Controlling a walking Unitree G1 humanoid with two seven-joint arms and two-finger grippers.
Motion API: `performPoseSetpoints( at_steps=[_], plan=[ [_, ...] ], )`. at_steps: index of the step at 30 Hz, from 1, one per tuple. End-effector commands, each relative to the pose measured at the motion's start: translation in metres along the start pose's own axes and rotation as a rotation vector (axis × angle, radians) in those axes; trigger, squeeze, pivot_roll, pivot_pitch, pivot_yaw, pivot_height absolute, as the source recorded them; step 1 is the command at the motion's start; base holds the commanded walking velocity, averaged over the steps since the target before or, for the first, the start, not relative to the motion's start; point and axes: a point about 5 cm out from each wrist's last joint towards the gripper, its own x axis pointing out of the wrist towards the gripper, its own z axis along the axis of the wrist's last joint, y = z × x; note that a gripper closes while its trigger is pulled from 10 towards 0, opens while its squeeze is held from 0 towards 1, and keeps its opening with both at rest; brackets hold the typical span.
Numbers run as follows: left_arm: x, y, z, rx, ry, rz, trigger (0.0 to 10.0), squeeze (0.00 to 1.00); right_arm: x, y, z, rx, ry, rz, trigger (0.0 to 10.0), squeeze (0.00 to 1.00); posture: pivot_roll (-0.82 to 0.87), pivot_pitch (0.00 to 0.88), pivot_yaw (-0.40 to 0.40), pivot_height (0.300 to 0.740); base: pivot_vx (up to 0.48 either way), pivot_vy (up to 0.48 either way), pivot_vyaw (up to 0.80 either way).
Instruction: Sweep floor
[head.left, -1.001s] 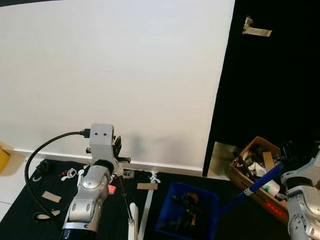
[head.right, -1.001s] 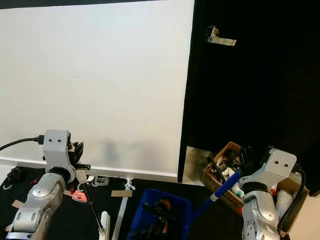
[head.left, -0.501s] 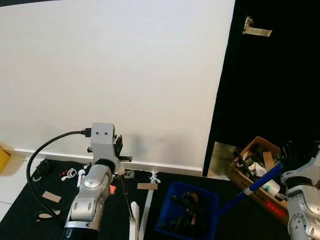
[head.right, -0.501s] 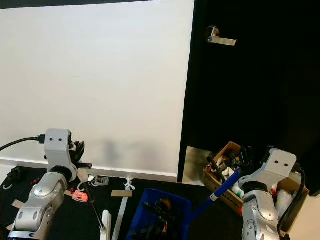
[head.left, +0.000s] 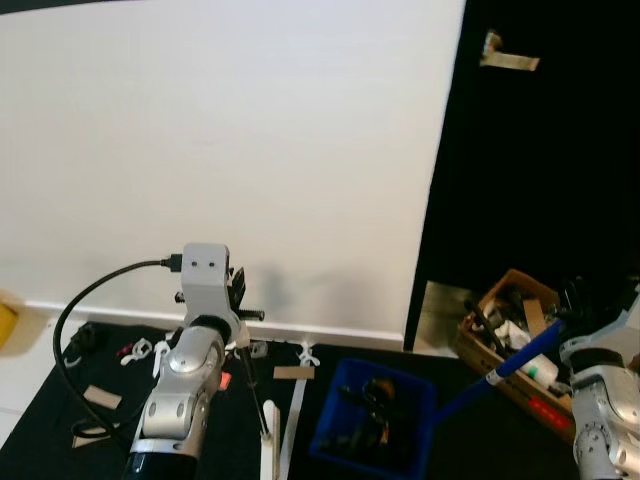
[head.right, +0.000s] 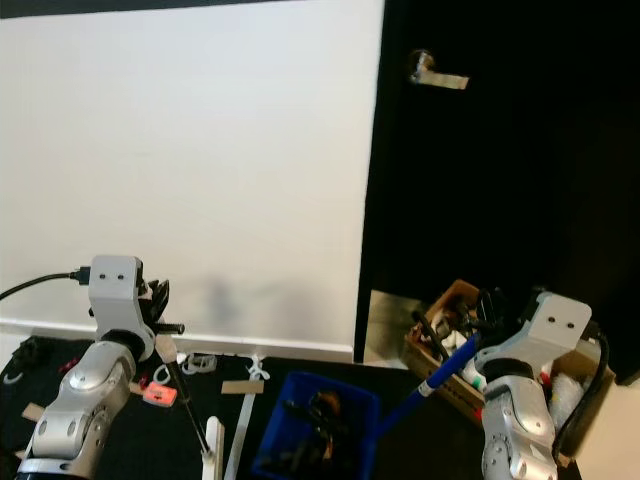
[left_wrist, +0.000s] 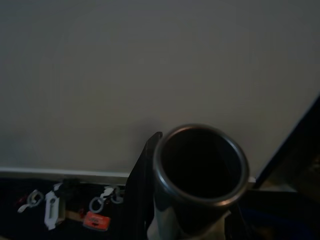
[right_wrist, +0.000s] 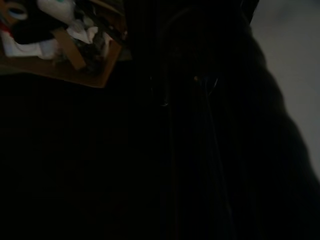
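Right wrist view: nearly black, the right gripper's (head.right: 478, 322) finger spread indiscernible, though in the head views a blue handle (head.right: 432, 381) runs from it down and leftward beside a blue bin (head.right: 315, 428); the handle's lower end is out of sight. Left gripper (head.left: 238, 296): clamped on a dark tube (left_wrist: 200, 172) whose open mouth blocks its wrist view, the thin black pole (head.left: 257, 398) slanting below it to a white piece (head.left: 267, 445) on the black floor (head.left: 110, 370). Cardboard box (head.left: 505, 335) of clutter sits just beside the right gripper; small scraps (head.left: 222, 378) lie beneath the left.
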Motion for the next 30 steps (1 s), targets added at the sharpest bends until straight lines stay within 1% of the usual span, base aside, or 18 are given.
performPoseSetpoints(
  at_steps=[1,7,30],
  plan=[
    [0.0014,-0.0009,-0.0002,0.000,0.001,-0.001,10.0,0.00,-0.0016,-0.0055,-0.0004,0.015,-0.001,-0.018,10.0,0.00,-0.03,0.117,0.103,0.740,0.000,0.000,-0.80],
    [0.0043,0.0000,0.0021,-0.001,-0.007,0.005,10.0,0.00,0.0001,-0.0066,0.0010,0.012,-0.004,-0.017,10.0,0.00,-0.03,0.110,0.103,0.740,0.000,0.000,-0.80],
    [0.0027,0.0000,0.0004,-0.003,-0.006,0.010,10.0,0.00,-0.0016,-0.0057,-0.0021,0.017,0.003,-0.019,10.0,0.00,-0.03,0.104,0.105,0.740,0.000,0.000,-0.80]
  ],
)
